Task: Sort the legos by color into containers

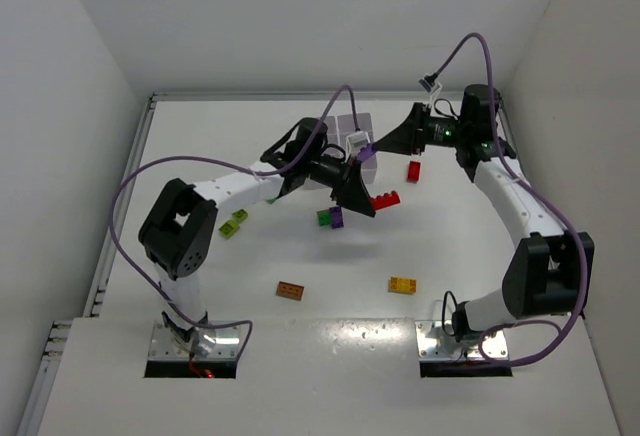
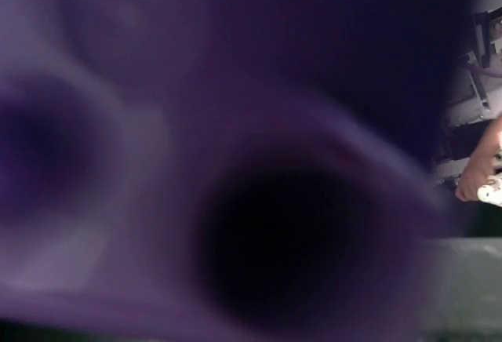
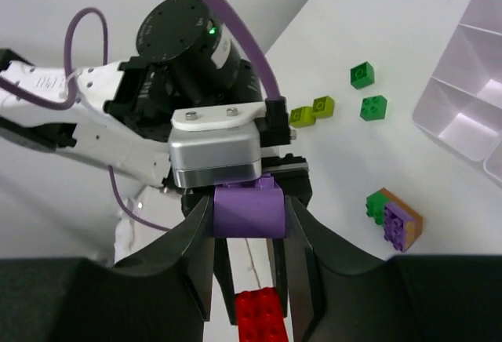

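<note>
a smooth white table (image 1: 320, 366) between plain white walls carries two jointed arms, white shells over black motor housings, trailing purple cables. the left arm (image 1: 230, 184) and right arm (image 1: 512, 206) meet at the far middle, just by a thin-walled, translucent white tray (image 3: 471, 103) of square cells. the right gripper (image 3: 249, 218) is clenched on a glossy purple brick (image 3: 248, 205), its curved black fingers pressing both sides. it holds the brick so close to the left wrist's camera that that view is one purple blur. the left gripper (image 1: 366, 204) looks clamped on a long red brick (image 3: 259, 317) with round studs. loose on the table lie a small red brick (image 1: 413, 170), a yellow brick (image 1: 403, 283), a flat orange-brown brick (image 1: 290, 290), two green bricks (image 3: 373, 107), a lime pair (image 3: 311, 111), and a green, orange and purple stack (image 3: 396, 218).
</note>
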Robot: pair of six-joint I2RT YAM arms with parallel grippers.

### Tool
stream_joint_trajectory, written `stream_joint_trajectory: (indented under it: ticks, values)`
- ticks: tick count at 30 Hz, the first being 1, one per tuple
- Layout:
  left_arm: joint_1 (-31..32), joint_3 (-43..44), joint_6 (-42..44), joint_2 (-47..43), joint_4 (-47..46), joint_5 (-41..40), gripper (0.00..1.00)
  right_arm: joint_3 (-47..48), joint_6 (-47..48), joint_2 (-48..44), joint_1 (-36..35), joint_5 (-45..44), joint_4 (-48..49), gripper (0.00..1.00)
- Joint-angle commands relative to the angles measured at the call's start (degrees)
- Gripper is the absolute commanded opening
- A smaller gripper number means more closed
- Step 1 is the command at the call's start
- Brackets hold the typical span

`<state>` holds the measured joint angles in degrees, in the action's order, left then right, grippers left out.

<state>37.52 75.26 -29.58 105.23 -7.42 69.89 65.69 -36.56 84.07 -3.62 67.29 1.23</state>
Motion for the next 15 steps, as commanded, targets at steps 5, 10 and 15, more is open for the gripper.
stream_joint_trajectory:
  ticks: [5,10,15]
  values:
    - [-0.9,-15.1,-4.3,-13.1,-12.6,-10.8,0.00,0.5,8.7,-2.2,3.5,-12.7,-5.7,0.00]
    - [-1.7,-16.3,1.6,-16.1,-3.6,-18.6,0.00,1.8,27.9,-3.5,6.8,-26.0,-21.3,0.00]
    - [-1.7,-14.1,6.6,-14.8,2.0,-22.7,0.00,-1.6,37.2,-1.5,9.1,-34.2,-27.1,0.00]
